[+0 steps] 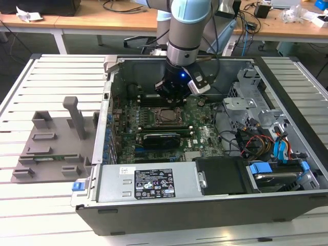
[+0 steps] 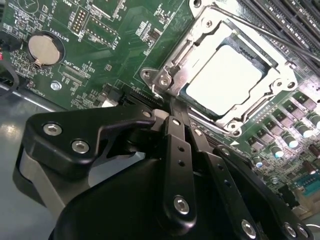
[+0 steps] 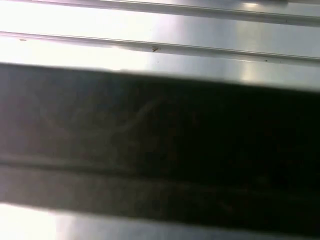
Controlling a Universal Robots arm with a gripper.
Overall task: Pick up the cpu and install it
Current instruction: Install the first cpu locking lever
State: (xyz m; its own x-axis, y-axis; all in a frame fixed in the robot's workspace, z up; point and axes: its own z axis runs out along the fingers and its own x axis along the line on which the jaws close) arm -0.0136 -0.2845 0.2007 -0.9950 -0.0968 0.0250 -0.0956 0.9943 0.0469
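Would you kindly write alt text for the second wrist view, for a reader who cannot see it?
A silvery square cpu sits inside the metal socket frame on a green motherboard. The black gripper fills the foreground beside the socket, its linkages near the frame's corner. A round coin battery sits on the board, apart from the socket.

One cpu, perhaps seated.

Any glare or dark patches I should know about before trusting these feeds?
In the second wrist view the cpu glares near white in its socket frame, top detail washed out; in the first wrist view a dark blurred band crosses bright metal; in the exterior view lighting is even, the gripper shadowed inside the computer case.
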